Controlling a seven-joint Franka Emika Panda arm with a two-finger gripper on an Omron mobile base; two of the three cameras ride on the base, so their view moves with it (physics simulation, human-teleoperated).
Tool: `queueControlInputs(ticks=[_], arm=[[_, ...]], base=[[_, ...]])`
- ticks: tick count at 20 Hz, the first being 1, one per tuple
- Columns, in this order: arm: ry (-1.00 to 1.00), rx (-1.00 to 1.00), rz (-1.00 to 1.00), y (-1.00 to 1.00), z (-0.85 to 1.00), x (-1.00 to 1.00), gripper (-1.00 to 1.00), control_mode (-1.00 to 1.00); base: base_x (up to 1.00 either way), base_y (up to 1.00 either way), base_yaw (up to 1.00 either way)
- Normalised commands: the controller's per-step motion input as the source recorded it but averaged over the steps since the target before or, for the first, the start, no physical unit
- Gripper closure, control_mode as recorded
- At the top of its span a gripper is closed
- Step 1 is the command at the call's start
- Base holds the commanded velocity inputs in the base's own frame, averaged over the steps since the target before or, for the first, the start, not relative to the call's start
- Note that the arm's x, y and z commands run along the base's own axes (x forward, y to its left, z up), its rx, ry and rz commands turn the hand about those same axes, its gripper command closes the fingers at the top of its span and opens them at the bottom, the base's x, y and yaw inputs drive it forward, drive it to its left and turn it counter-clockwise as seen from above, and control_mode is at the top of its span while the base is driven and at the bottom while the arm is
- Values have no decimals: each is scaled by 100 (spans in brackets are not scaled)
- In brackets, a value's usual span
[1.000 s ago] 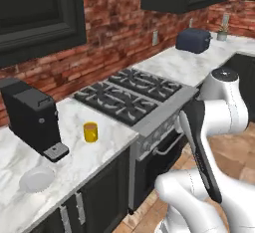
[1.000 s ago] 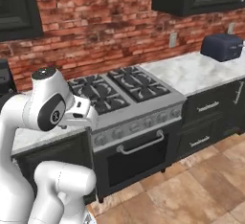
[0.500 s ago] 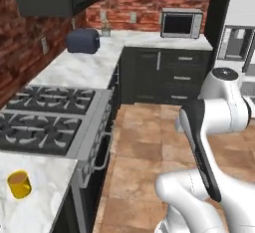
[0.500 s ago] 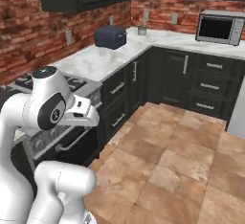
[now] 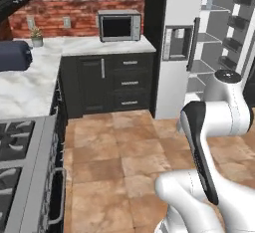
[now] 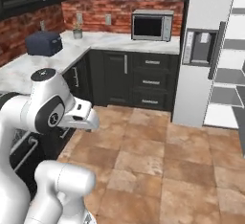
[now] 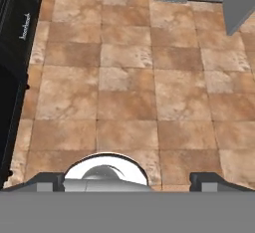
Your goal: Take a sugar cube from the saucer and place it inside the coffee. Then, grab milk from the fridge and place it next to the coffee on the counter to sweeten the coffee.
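The floor (image 5: 124, 152) is made of big brown tiles and takes up the middle and bottom of both base views. The fridge (image 5: 177, 43) is tall and silver and stands at the upper right of the left base view, with a dark panel in its front. Its door is open, and white shelves (image 5: 209, 38) show just to the right of it. In the right base view the fridge (image 6: 206, 50) is at the upper right too. The white arm (image 5: 214, 127) curls up at the lower right of the left base view. The counter (image 5: 30, 87) is white with grey lines and runs along the left side, above dark cabinets (image 5: 114, 82) with silver handles. A stove (image 5: 20, 177) sits at the lower left. A grey microwave (image 5: 118, 26) sits on the counter at the top middle, beside the fridge. A dark blue toaster (image 5: 11, 55) is at the left edge. A tiny plant pot (image 5: 36, 38) stands in the top left corner. In the hand view the gripper (image 7: 127, 179) is at the bottom, its two tips spread wide apart, holding nothing, above the tiles.
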Motion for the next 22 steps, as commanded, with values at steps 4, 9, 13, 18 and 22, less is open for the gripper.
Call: queueControlInputs(ticks=[4, 9, 13, 18, 22], arm=[[0, 0, 0, 0, 0, 0, -100, 100], [0, 0, 0, 0, 0, 0, -100, 100], [0, 0, 0, 0, 0, 0, -100, 100], [0, 0, 0, 0, 0, 0, -100, 100], [0, 0, 0, 0, 0, 0, -100, 100]], base=[[100, -79, 0], [100, -95, 0], [100, -80, 0], [100, -52, -3], [100, -44, -10]])
